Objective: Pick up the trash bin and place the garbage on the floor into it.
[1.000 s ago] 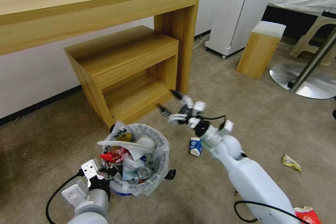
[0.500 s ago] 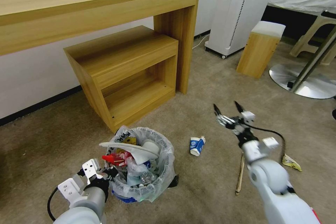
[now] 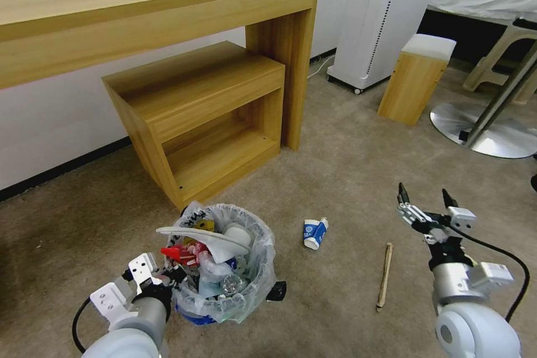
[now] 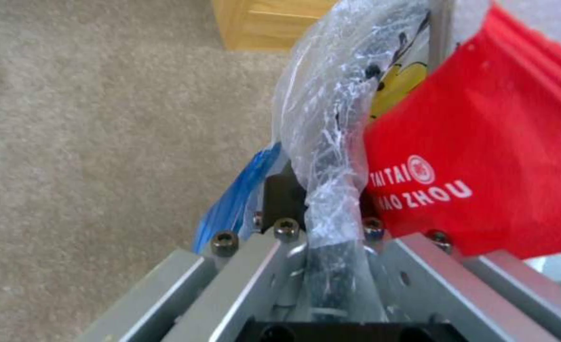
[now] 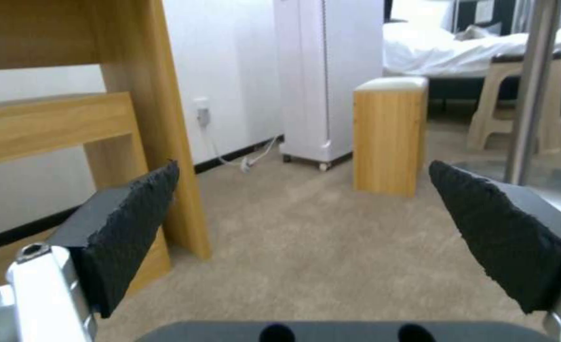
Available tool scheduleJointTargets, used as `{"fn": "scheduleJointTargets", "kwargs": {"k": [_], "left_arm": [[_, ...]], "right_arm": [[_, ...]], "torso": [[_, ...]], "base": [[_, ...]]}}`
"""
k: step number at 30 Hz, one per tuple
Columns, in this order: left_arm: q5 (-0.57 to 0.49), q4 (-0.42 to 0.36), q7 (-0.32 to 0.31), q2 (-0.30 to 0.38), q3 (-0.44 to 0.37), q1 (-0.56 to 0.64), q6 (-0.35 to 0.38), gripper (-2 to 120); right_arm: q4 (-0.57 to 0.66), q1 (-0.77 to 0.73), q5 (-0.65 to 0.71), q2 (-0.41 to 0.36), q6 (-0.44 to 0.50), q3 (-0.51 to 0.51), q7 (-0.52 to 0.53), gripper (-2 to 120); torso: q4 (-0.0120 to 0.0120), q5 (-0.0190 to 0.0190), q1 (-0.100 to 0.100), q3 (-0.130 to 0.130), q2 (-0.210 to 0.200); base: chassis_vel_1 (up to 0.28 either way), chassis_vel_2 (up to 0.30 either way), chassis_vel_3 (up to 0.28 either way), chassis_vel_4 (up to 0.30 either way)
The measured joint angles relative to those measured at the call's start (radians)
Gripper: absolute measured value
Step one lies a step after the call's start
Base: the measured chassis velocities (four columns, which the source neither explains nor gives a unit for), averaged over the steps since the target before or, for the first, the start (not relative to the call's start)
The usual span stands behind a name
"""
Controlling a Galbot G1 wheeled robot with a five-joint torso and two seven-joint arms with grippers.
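1. The left gripper [image 3: 168,282] was clamped on the near rim of the trash bin [image 3: 254,285], pinching the rim and its plastic liner between its fingers, as the left wrist view showed with a red wrapper [image 4: 483,156] pressed against that same edge.
2. The bin was heaped: a white slipper [image 3: 201,235] lay across its top, jutting past the rim. Any tilt or jolt of the bin could, I judged, tip the slipper or loose wrappers back out.
3. The single-edge grip could also slip if the liner slid on the rim.
4. The right gripper [image 3: 426,200] hung empty, fingers spread wide, well right of the bin and above the carpet [image 3: 335,168].
5. On the floor right of the bin lay a paper cup [image 3: 315,233] and, farther right, a wooden stick [image 3: 384,276]; thin and flat on the carpet pile, the stick could escape a pinch.
6. Behind the bin stood a low wooden shelf [image 3: 207,106] under a desk [image 3: 156,5]; beyond, a white tower unit [image 3: 386,17], a small stool [image 3: 417,78] and a table base [image 3: 484,134].
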Motion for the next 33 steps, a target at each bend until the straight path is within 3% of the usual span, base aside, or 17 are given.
{"fn": "scheduleJointTargets", "kwargs": {"k": [9, 23, 27, 31, 33], "left_arm": [[0.024, -0.017, 0.011, 0.01, -0.016, 0.024, -0.017, 0], [0.043, -0.016, 0.03, 0.01, -0.01, 0.027, -0.034, 0], [0.043, -0.012, 0.029, 0.011, -0.01, 0.026, -0.045, 0], [0.053, -0.013, 0.029, 0.01, -0.012, 0.036, -0.053, 0], [0.064, -0.023, 0.03, 0.007, -0.011, 0.049, -0.055, 0]], "right_arm": [[-0.046, 0.019, -0.037, 0.016, 0.076, 0.017, 0.016, 100], [-0.057, 0.009, -0.04, 0.022, 0.103, 0.009, 0.008, 100], [-0.051, 0.002, -0.012, 0.01, 0.096, -0.04, 0.007, 100], [-0.05, 0.013, 0.031, -0.009, 0.022, -0.108, 0.025, 100], [-0.091, 0.067, 0.103, -0.017, -0.098, -0.17, 0.079, 100]], "torso": [[0.0001, 0.0001, 0.0, 0.0, 0.0], [0.0, 0.0, 0.0, 0.0, 0.0], [-0.0001, 0.0, 0.0, 0.0, 0.0], [-0.0002, -0.0001, 0.0, 0.0, 0.0], [0.0001, 0.0, 0.0, 0.0, 0.0]], "base": [[0.0, 0.0, 0.0, 0.0], [0.0, 0.0, 0.0, 0.0], [0.0, 0.0, 0.0, 0.0], [0.0, 0.0, 0.0, 0.0], [0.0, 0.0, 0.0, 0.0]]}}
